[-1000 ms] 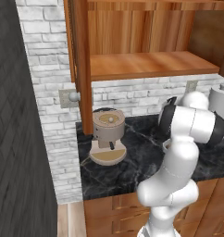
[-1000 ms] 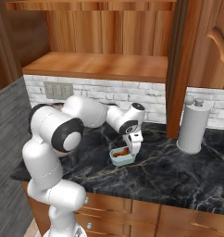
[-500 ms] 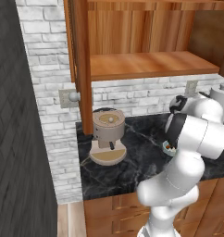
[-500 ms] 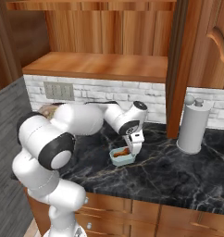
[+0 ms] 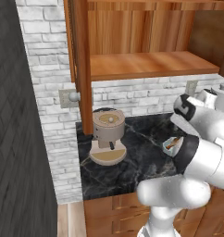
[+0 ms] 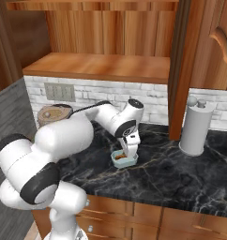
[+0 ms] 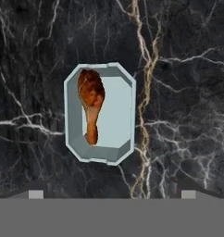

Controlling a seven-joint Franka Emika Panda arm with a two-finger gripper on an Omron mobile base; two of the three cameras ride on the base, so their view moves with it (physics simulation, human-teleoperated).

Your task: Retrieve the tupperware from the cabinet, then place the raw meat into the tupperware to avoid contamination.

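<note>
The pale blue tupperware [image 7: 111,115] stands on the black marble counter, and the raw meat [image 7: 90,104], an orange-brown drumstick, lies inside along one long wall. My gripper [image 7: 111,193] hangs straight above the tub, open; its fingertips [image 7: 36,194] show far apart with nothing between them. From the right base view the gripper [image 6: 132,149] hovers just over the tupperware [image 6: 124,160]. In the left base view my arm covers most of the tupperware [image 5: 170,146]. The cabinet [image 6: 101,70] hangs above with its door open and its plank shelf bare.
A beige coffee machine [image 5: 107,135] stands on the counter's left part, below the open cabinet door [image 5: 81,60]. A tall grey canister [image 6: 196,126] stands to the right by the brick wall. Wooden drawers run below the counter edge [image 6: 148,199].
The arm's large links have swung lower and across the base views, while the hand stays over the tub. Its jaws stay open and the meat lies in the tub throughout.
</note>
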